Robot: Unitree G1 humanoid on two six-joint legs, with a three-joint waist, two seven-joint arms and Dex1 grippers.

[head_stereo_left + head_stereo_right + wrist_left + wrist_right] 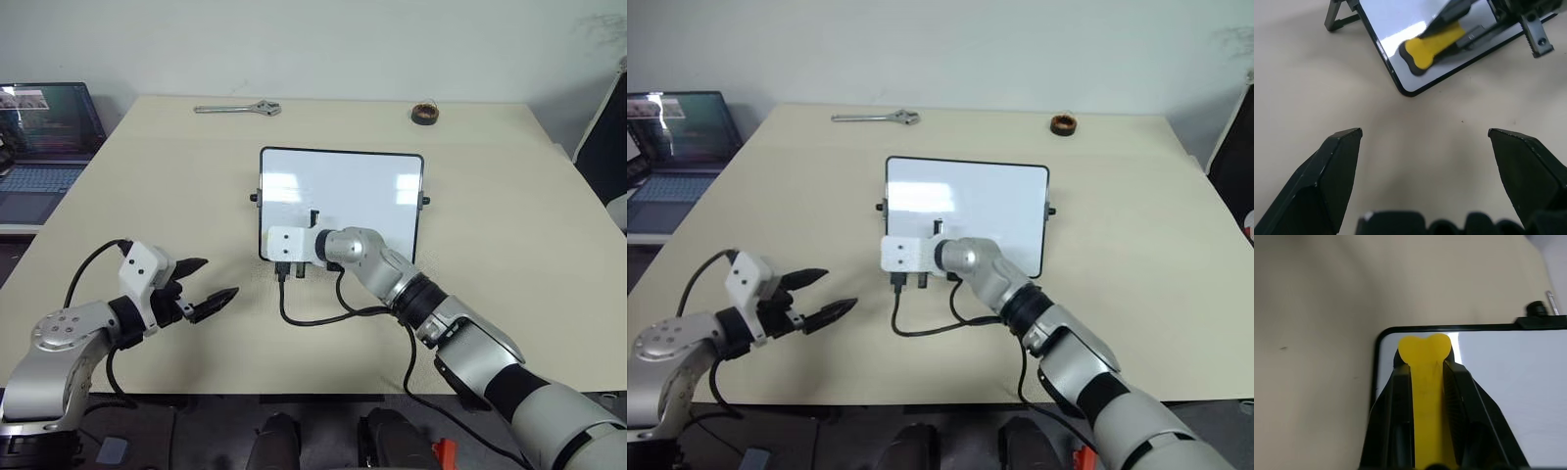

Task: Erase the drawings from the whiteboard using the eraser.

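One whiteboard [343, 201] lies mid-frame on the beige table [509, 245]; my right gripper [1425, 367] clamps the one yellow eraser [1424, 352] at its lower left corner; my left gripper [204, 284] spreads wide at lower left; one wrench [238, 109], one tape roll [424, 113] at the far edge; one laptop [44, 147] upper left.

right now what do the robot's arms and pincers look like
Both arms are silver-grey metal with black joint sections. Each wrist carries a white boxy block with small dark holes, and a loose black cable loops from it. The left pincer and right pincer each have two black, tapered fingers.
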